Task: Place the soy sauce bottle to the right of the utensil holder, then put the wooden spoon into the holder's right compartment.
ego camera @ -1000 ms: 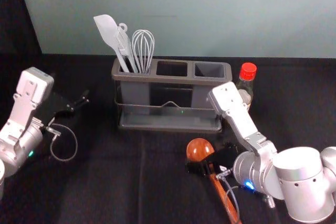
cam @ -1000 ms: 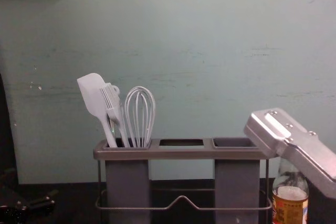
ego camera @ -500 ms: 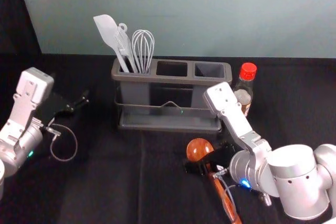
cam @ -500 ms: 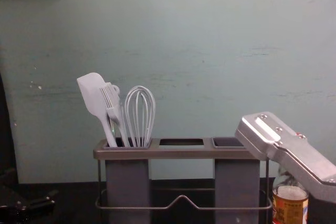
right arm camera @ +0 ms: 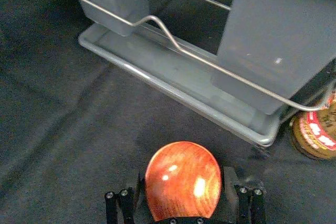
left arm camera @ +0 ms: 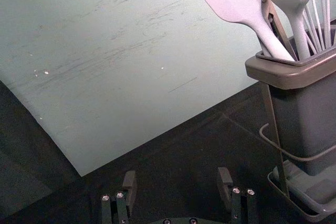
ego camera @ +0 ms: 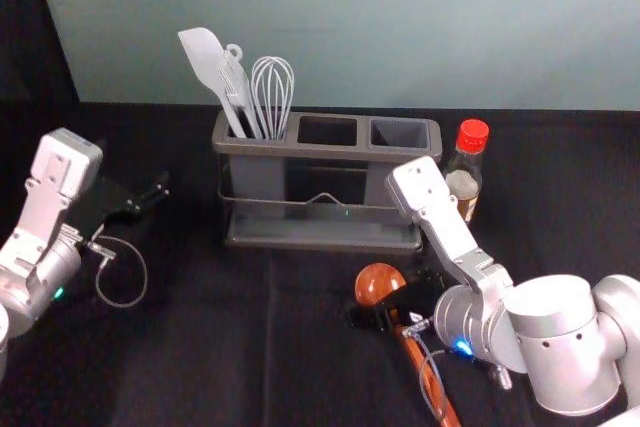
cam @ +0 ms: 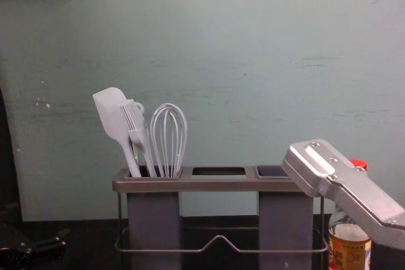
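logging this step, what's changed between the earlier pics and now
The right gripper eased slightly left at the spoon, fingers open around it. Nothing visibly gripped or let go. Spoon, bottle, holder and left gripper stayed put.

Bottle point(ego camera: 465, 167) less hidden behind right arm point(ego camera: 445, 225)

Right arm point(ego camera: 555, 322) reaching in from near right, silver upper link point(ego camera: 440, 212) slanting up toward far left, blue light point(ego camera: 463, 346) lit at wrist. Right gripper point(ego camera: 386, 313) low, near side, right of centre, fingers point(right arm camera: 229, 184) spread. Left arm point(ego camera: 38, 222) at left edge; left gripper point(ego camera: 150, 199) pointing inward, fingers point(left arm camera: 129, 186) wide apart.
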You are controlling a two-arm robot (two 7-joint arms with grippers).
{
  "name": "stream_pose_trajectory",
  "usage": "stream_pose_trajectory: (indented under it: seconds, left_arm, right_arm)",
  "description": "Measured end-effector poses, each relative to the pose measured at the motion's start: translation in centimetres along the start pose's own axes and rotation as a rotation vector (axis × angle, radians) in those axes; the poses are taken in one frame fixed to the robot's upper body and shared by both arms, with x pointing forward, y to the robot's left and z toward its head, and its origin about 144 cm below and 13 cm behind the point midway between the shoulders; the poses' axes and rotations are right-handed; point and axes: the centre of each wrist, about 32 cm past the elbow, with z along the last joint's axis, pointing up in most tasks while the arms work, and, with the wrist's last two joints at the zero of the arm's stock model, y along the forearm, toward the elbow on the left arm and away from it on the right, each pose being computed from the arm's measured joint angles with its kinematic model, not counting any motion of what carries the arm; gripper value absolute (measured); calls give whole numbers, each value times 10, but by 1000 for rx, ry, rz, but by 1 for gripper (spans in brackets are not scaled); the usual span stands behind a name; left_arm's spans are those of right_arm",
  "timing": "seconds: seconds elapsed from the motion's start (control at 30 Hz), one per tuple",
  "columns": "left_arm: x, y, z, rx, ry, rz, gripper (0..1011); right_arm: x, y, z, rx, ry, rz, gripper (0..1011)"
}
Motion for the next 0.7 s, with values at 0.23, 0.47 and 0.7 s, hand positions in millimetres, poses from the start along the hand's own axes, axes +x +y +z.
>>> stream_pose_trajectory:
  seconds: [0.23, 0.47, 0.7]
  left_arm:
    - [0, 0, 0, 0, 0, 0, 1005]
    - [0, 0, 0, 0, 0, 0, 1005]
    - [0, 0, 0, 0, 0, 0, 1005]
  right_arm:
    - [3, 1, -2, 10, 4, 26, 864]
    - [4, 0, -3, 8, -2, 25, 838]
    - [7, -19, -1, 49, -15, 14, 838]
